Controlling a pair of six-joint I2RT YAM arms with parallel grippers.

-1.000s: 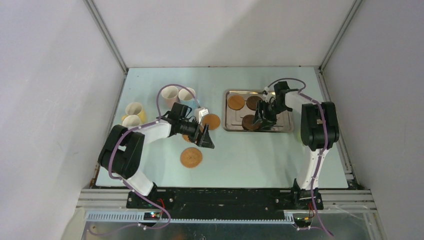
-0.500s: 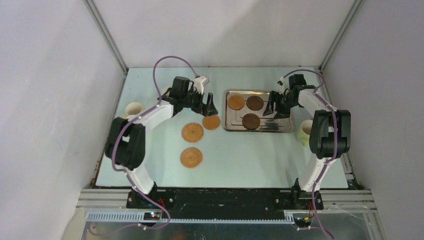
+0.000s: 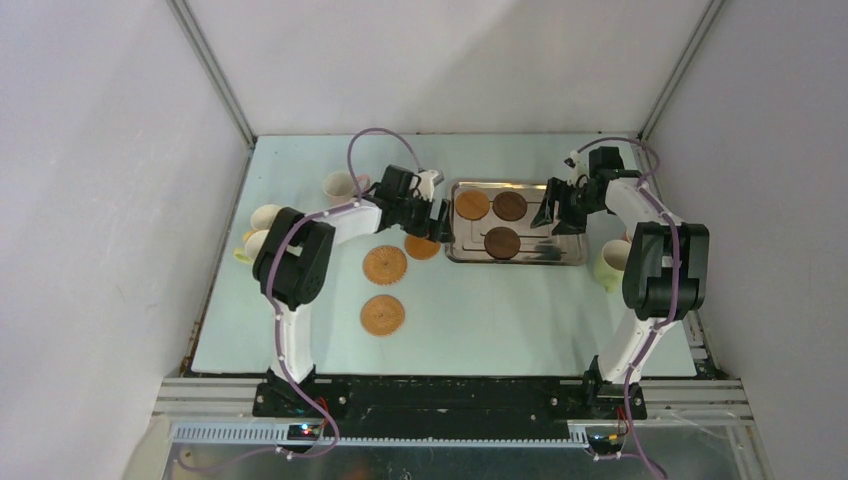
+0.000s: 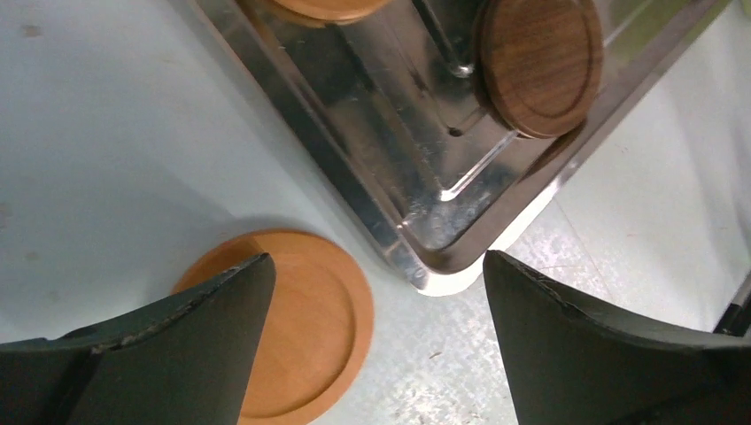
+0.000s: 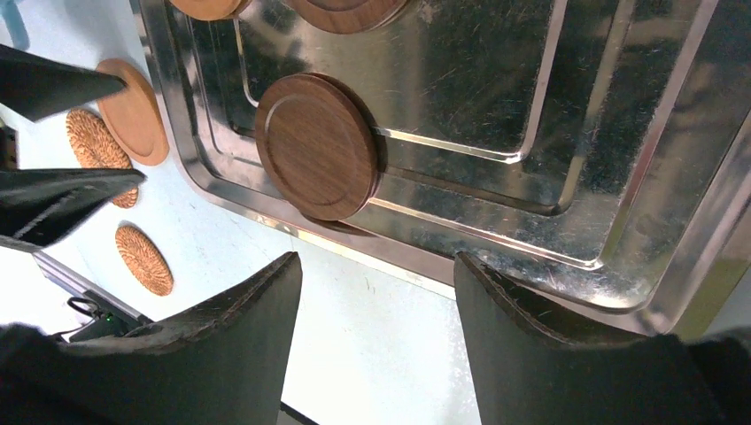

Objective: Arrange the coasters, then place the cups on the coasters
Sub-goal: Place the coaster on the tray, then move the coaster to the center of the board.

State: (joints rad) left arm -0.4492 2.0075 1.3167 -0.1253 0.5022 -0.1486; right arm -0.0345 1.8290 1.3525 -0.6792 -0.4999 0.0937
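Six round coasters are in view, none with a cup on it. Three lie on the bench (image 3: 520, 320), left of the steel tray (image 3: 570, 255). One woven coaster (image 3: 385, 264) and a second woven coaster (image 3: 383, 314) nearer the arms have a ribbed, scalloped look. The smooth orange coaster (image 4: 310, 328) has a shallow raised rim and sits just off the tray's near left corner.

The other three lie inside the tray. A light coaster (image 3: 472, 205) and a dark brown coaster (image 3: 510, 206) sit side by side at the back. The other dark brown coaster (image 5: 317, 146), with visible wood grain and a turned rim, lies nearer the front.

The left gripper (image 4: 376, 266) is spread wide and empty over the tray corner, one finger overlapping the smooth orange coaster in the wrist view. The right gripper (image 5: 376, 261) is also spread, holding nothing, above the tray's right side.

A pink cup (image 3: 340, 186) stands at the back left, two yellow cups (image 3: 265, 217) at the left edge, and a green cup (image 3: 610, 265) right of the tray.
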